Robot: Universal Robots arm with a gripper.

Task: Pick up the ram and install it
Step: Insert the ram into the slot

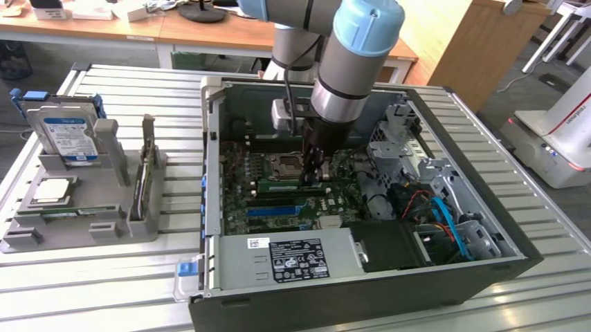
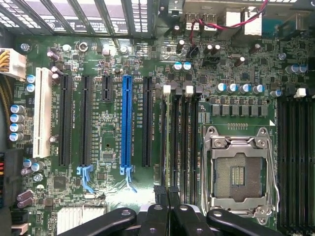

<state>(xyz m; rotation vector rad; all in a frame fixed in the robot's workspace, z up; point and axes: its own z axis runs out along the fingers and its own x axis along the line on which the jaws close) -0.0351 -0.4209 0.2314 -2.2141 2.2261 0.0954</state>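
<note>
Hovering: gripper (image 1: 314, 181) over motherboard (image 2: 108, 123) | jaws closed (power-supply label (image 1: 295, 257) illegible)

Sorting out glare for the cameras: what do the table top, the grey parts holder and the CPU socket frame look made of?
Table top: ribbed metal, probably aluminium, with a silvery satin sheen. Grey parts holder: likely plastic, matte; its even grey shows no reflections. CPU socket frame: bare polished metal, glinting along its edges.
</note>
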